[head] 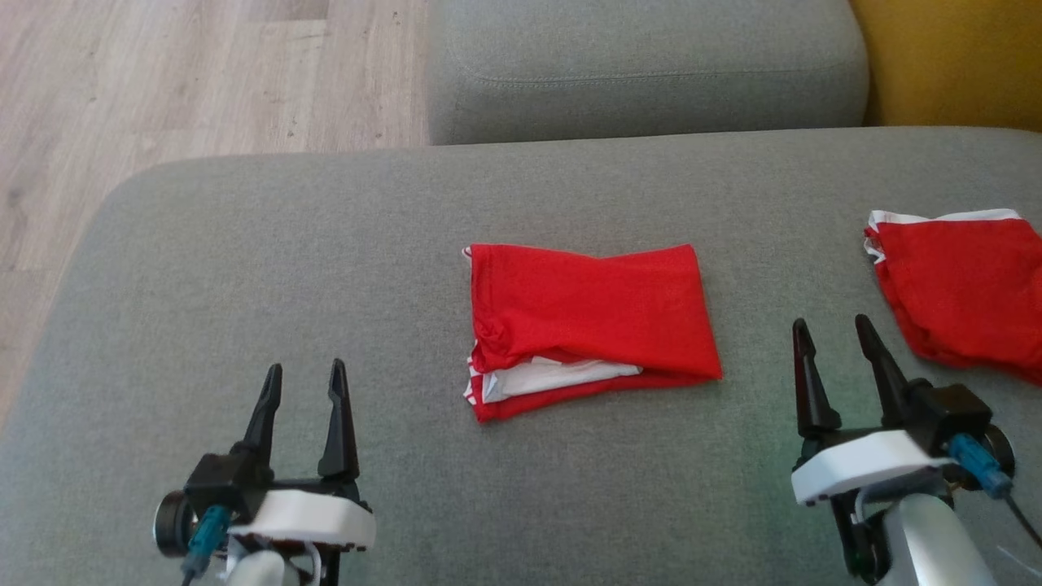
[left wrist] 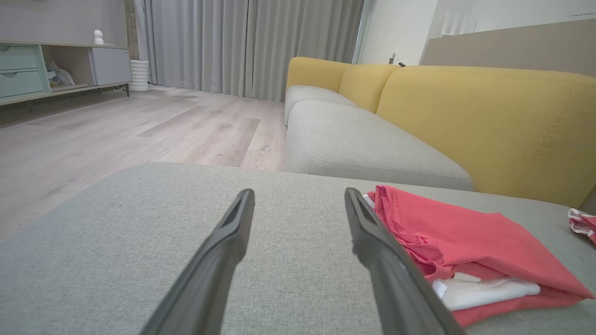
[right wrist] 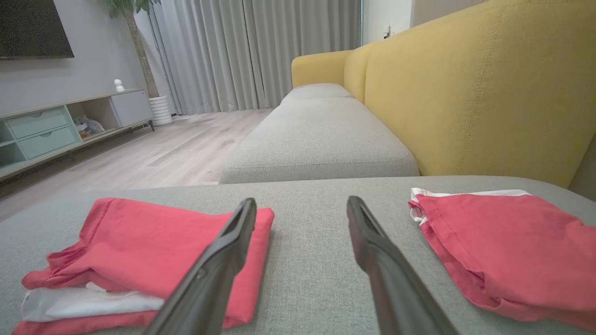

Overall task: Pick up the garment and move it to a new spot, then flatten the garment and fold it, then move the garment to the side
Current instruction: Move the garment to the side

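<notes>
Grey woven sofa seat (head: 244, 268) carries two red garments: a folded red-and-white garment (head: 590, 313) at its middle, between the two hands, and a red bundle (head: 961, 285) at the right edge. Left hand (head: 305, 366) and right hand (head: 831, 322) are both released, empty and clear of the cloth. The fabric looks thin, limp and light, and its layers may slide, so pinch every layer at the short folded ends.
</notes>
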Robot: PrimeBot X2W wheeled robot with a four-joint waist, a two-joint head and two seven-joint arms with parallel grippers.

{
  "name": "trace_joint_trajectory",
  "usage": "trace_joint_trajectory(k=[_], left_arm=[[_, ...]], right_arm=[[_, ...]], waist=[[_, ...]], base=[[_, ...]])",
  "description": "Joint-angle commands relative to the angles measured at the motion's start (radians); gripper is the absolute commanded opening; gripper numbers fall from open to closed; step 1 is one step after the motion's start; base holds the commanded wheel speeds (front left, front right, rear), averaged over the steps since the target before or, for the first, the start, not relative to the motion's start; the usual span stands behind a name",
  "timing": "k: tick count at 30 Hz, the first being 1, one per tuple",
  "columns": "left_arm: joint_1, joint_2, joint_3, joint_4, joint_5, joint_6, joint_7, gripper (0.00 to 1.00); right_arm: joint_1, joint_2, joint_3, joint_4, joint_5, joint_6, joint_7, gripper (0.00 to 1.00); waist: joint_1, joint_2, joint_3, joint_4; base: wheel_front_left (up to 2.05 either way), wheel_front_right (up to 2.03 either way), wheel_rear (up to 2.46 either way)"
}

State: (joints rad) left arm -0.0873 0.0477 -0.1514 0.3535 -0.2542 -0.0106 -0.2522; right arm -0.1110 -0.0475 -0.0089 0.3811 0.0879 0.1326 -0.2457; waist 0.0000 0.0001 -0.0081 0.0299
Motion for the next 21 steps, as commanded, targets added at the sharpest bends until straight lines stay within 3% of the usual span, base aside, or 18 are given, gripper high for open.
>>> trace_joint_trajectory(k=[1,10,21], left_arm=[[-0.027,0.004,0.042,-0.031,0.008,-0.008,-0.01,1.0],[-0.09,0.003,-0.01,-0.026,-0.01,-0.018,-0.01,1.0],[-0.173,0.003,-0.079,-0.01,-0.049,-0.007,-0.01,1.0]], right_arm=[[-0.04,-0.003,0.023,-0.04,-0.002,-0.002,0.002,1.0],[-0.131,-0.003,0.009,-0.017,-0.032,-0.002,0.11,1.0],[-0.337,-0.003,-0.039,0.324,0.027,-0.002,0.276,1.0]], waist=[[0.0,-0.0001,0.002,0.006],[0.0,-0.0001,0.093,0.083],[0.0,-0.0001,0.199,0.188]], base=[[0.0,0.0,0.0],[0.0,0.0,0.0],[0.0,0.0,0.0]])
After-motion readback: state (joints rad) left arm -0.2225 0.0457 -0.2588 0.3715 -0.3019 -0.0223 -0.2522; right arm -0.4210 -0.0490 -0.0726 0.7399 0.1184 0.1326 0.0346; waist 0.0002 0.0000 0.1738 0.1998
